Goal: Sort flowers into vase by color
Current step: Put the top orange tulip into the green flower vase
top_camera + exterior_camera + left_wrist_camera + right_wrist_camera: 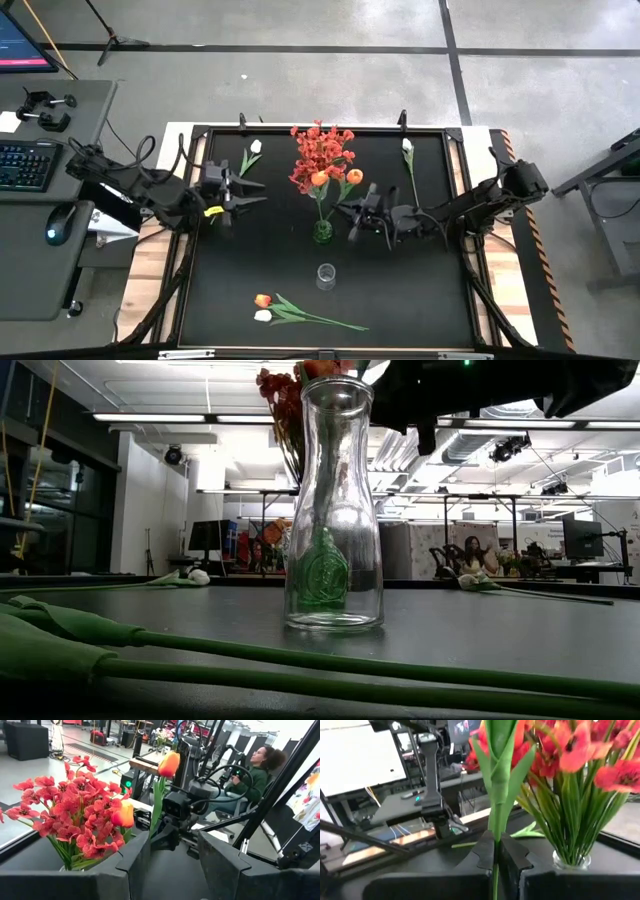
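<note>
One camera looks straight down overhead; another sits level, close in front of the empty glass vase [333,510]. Both wrist cameras face the red blossom sprays [75,815].

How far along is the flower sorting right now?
Done: the rear clear vase holds the red spray, and the green vase an orange tulip. In hand: the right gripper is shut on a second orange tulip's stem beside that vase. Left: the front clear vase is empty; two white tulips lie at the back, an orange and white pair in front. The left gripper waits open.
</note>
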Action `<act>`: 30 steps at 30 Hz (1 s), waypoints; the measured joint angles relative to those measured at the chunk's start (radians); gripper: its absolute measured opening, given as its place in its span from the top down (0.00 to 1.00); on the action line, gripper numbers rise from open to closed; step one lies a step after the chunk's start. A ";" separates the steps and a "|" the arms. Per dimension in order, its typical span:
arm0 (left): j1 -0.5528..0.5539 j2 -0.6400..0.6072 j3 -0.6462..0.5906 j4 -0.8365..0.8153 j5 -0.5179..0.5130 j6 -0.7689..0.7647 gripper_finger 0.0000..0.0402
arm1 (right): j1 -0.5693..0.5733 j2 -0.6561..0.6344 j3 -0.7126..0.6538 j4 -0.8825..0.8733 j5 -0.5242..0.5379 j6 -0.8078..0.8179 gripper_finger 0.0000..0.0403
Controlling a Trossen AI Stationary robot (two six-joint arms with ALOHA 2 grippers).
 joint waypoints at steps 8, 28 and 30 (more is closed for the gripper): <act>0.000 0.014 0.000 -0.001 0.000 0.001 0.62 | -0.002 0.001 0.000 -0.104 0.007 0.023 1.00; 0.002 0.014 0.000 -0.065 0.000 0.036 0.62 | 0.000 0.001 0.154 -0.443 -0.033 -0.015 0.59; 0.002 0.014 0.000 -0.075 0.000 0.036 0.62 | 0.008 0.001 0.193 -0.505 -0.033 -0.027 0.54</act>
